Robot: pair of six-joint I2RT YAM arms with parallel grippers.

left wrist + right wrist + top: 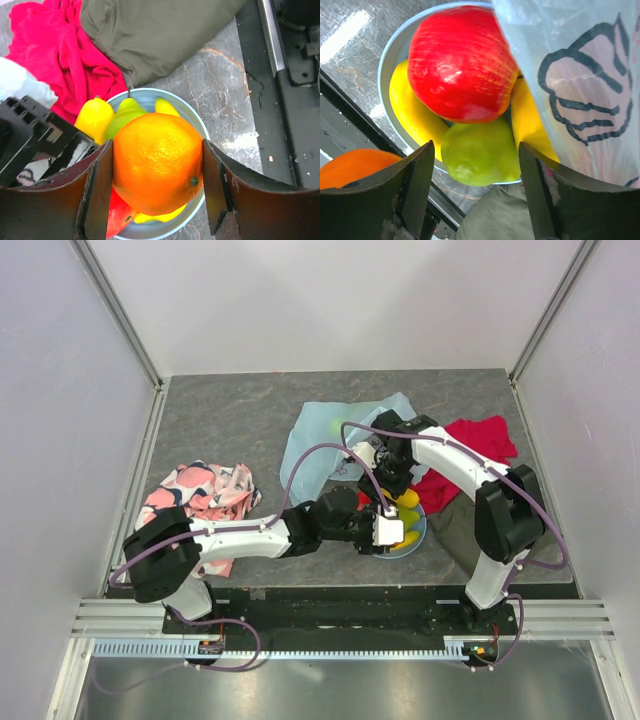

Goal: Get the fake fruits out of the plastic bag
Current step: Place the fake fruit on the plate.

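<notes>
My left claw is clenched on the orange, one finger pressed to each side, and the plate lies straight below it. The orange is round, so no axis matters; what matters is room. The plate carries a red apple, a green pear and yellow fruits, heaped close. I judge the orange must settle on top of them or against the rim, and it could roll off.

My right claw hangs over the same plate, fingers spread and gripping nothing. It stands in my left claw's way down and had better clear off first.

Just beside the plate on the table lies an olive cloth, and past that a red cloth. Farther back lies the plastic bag, nearer my right claw than my left. A greenish shape seems to show through it, so fruit may remain inside. A pink patterned cloth lies well apart on the left.
</notes>
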